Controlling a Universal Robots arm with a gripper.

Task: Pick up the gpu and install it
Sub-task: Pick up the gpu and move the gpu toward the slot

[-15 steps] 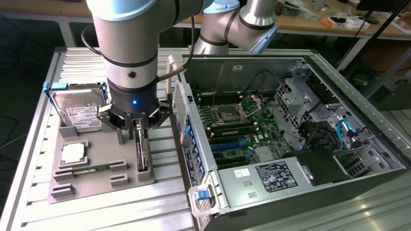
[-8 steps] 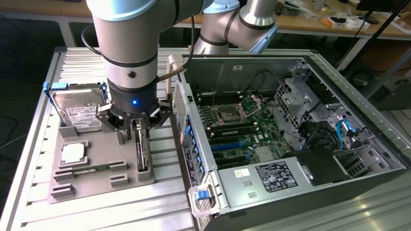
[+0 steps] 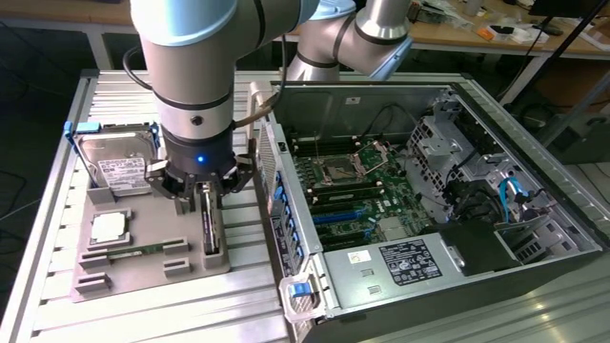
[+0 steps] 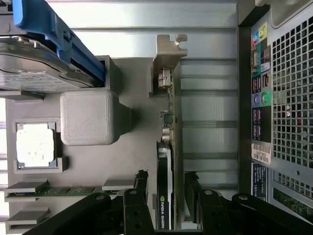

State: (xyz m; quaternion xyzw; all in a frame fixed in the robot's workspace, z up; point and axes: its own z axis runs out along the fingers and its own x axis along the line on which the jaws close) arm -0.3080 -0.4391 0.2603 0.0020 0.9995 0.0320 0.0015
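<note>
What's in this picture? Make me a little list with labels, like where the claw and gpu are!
claw: open, a finger on each side of the gpu
gpu: standing on edge in the gray tray, not lifted
also on tray: hard drive in blue frame, processor chip, memory stick
computer case: open, to the exterior view's right of the tray

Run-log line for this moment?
claw: open, straddling gpu | gpu: on edge in gray holder, not lifted
</note>
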